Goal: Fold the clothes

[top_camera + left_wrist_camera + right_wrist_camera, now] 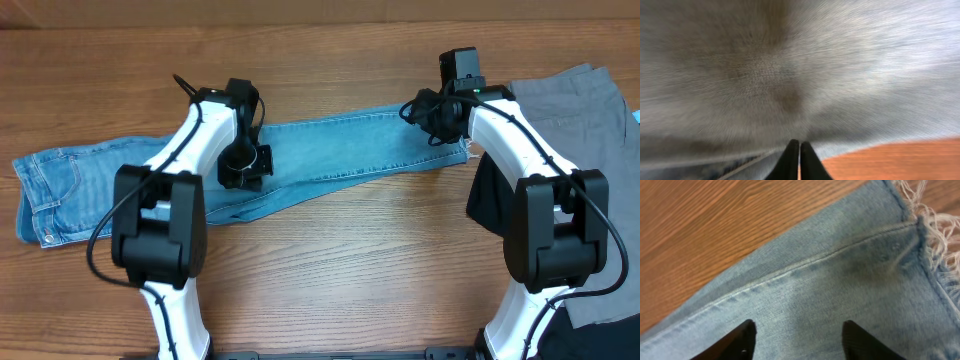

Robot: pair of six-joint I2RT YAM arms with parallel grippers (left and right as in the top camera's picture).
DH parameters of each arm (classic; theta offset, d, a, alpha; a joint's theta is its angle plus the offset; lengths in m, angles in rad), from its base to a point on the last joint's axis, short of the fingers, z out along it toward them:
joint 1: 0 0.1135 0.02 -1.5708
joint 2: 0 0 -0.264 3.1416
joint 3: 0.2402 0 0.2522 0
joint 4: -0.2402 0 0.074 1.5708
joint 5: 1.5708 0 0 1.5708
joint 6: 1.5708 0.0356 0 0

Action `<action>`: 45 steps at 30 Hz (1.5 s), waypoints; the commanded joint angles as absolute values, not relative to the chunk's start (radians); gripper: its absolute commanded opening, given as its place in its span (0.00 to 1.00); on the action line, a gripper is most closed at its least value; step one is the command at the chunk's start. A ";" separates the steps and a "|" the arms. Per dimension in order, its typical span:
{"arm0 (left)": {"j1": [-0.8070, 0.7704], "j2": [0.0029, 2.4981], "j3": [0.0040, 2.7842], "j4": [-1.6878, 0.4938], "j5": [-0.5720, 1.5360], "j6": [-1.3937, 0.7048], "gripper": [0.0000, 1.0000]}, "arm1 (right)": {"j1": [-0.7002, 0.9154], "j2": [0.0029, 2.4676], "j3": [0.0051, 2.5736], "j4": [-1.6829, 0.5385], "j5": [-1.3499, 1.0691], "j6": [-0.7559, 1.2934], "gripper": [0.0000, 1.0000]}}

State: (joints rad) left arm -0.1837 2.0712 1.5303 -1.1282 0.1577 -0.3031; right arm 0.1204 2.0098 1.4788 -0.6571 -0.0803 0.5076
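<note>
Your left arm point(185, 150) reaches forward and bends inward at the wrist. Your left gripper point(245, 165) points downward, and its fingers point(790, 160) are pressed together, tip against tip. Your right arm point(510, 135) stretches forward and angles inward as well. Your right gripper point(438, 112) also points down, with its two fingers point(735, 340) held clearly apart.

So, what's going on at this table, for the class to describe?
Two robot arms are working on light blue jeans laid flat on the table. The left arm has its jaws shut at mid-leg, holding nothing. The right arm holds open jaws over the frayed hem. A grey garment lies nearby.
</note>
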 commanded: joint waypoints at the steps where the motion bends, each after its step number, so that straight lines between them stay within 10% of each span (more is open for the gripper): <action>1: -0.190 1.991 1.526 -1.119 0.146 -0.280 0.18 | 0.123 2.005 1.513 -0.689 -0.091 0.497 0.46; 3: -0.189 1.988 1.526 -1.119 0.146 -0.280 0.22 | 0.123 2.002 1.520 -0.734 -0.109 0.497 0.29; 6: -0.189 1.990 1.526 -1.118 0.147 -0.280 0.66 | 0.123 1.996 1.521 -0.774 -0.135 0.496 0.20; 8: -0.191 1.990 1.526 -1.113 0.160 -0.281 0.70 | 0.123 1.998 1.520 -0.790 -0.156 0.492 0.16; 10: -0.191 1.990 1.526 -1.112 0.202 -0.280 0.63 | 0.124 2.002 1.515 -0.800 -0.170 0.482 0.15; 14: -0.210 1.991 1.515 -1.089 0.282 -0.286 0.19 | 0.126 2.008 1.487 -0.811 -0.170 0.482 0.15; 45: -0.197 2.008 1.234 -0.947 -0.015 -0.401 0.16 | 0.100 2.110 1.421 -0.767 -0.051 0.497 0.04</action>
State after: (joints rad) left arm -0.2436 1.9858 1.2896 -0.9100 0.1211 -0.3645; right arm 0.1204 2.0884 1.4303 -0.7521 -0.1307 0.4965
